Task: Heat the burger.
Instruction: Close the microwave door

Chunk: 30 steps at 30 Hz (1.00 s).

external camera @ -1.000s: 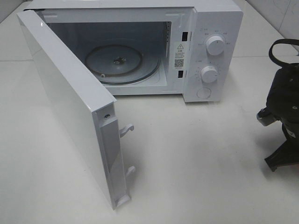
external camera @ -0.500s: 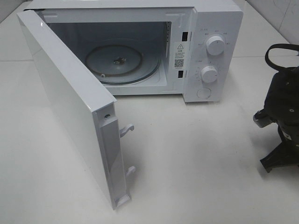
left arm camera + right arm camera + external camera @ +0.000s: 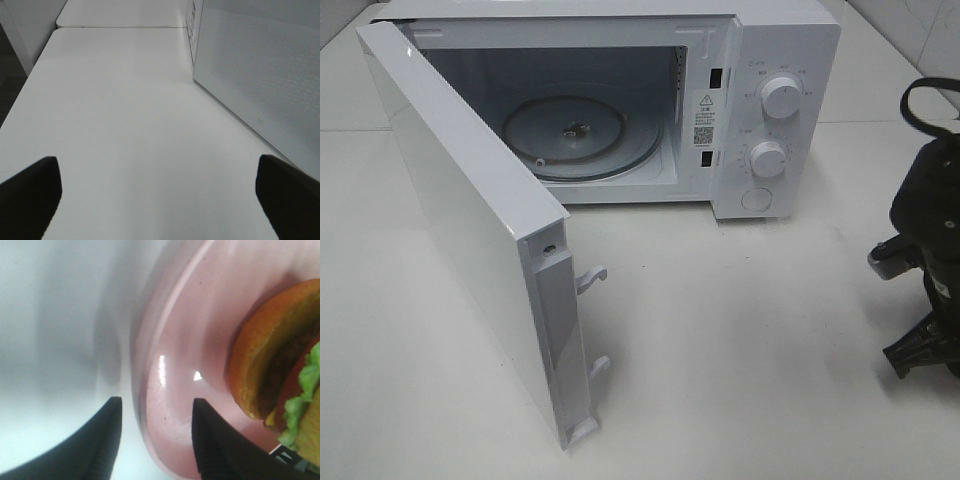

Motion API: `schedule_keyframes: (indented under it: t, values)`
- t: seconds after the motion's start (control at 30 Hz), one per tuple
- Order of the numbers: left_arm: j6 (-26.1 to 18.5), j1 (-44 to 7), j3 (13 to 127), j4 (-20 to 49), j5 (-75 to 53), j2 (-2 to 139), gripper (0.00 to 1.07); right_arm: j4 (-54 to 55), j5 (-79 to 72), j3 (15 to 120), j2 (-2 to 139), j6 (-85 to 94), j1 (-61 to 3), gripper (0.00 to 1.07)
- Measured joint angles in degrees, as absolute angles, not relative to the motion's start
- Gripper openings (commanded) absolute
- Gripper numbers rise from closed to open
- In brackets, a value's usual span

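The microwave [image 3: 620, 110] stands on the white table [image 3: 750, 350] with its door [image 3: 470, 220] swung fully open and the glass turntable [image 3: 582, 135] bare. The left gripper [image 3: 155, 195] hovers above the table with its jaws spread wide and nothing between them. The right gripper [image 3: 156, 432] has its fingers parted astride the rim of the pink plate [image 3: 200, 340], one outside and one inside, not clamped; the burger [image 3: 280, 370] lies on that plate, beside the inner finger.

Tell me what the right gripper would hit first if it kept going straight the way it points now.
Most likely the rim of the pink plate: the right gripper has one finger on each side of that edge. The burger lies further in; depth is unclear.
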State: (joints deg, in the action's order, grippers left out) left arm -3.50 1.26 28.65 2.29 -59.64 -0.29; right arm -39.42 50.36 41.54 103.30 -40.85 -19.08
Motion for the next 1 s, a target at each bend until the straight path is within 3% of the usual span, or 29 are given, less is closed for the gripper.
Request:
schedule_keyframes:
  t: [0.2, 0.27, 0.37, 0.4, 0.5, 0.63, 1.0]
  values:
    - [-3.5, 1.26, 28.65, 2.29, -59.64, -0.29, 0.98, -33.69, 49.56, 41.48, 91.56, -34.03, -19.08, 0.53]
    - [-3.5, 1.26, 28.65, 2.29, -59.64, -0.29, 0.98, -26.99, 47.9, 41.48, 81.76, -26.36, -19.08, 0.64]
    - [-3.5, 1.26, 28.65, 2.29, -59.64, -0.29, 0.98, -25.04, 47.73, 41.48, 79.18, -24.06, -19.08, 0.68]
    - [-3.5, 1.26, 28.65, 2.29, -59.64, -0.29, 0.98, -21.6, 47.73, 41.48, 74.6, -19.88, -19.08, 0.74]
    - [-3.5, 1.26, 28.65, 2.29, -59.64, -0.29, 0.98, -16.84, 48.13, 41.48, 68.07, -14.73, -19.08, 0.82]
    - [-3.5, 1.26, 28.65, 2.29, -59.64, -0.29, 0.98, -11.75, 51.51, 41.48, 58.44, -10.6, -19.08, 0.82]
    - [-3.5, 1.26, 28.65, 2.29, -59.64, -0.29, 0.98, -10.49, 63.37, 41.48, 41.08, -9.85, -19.08, 0.78]
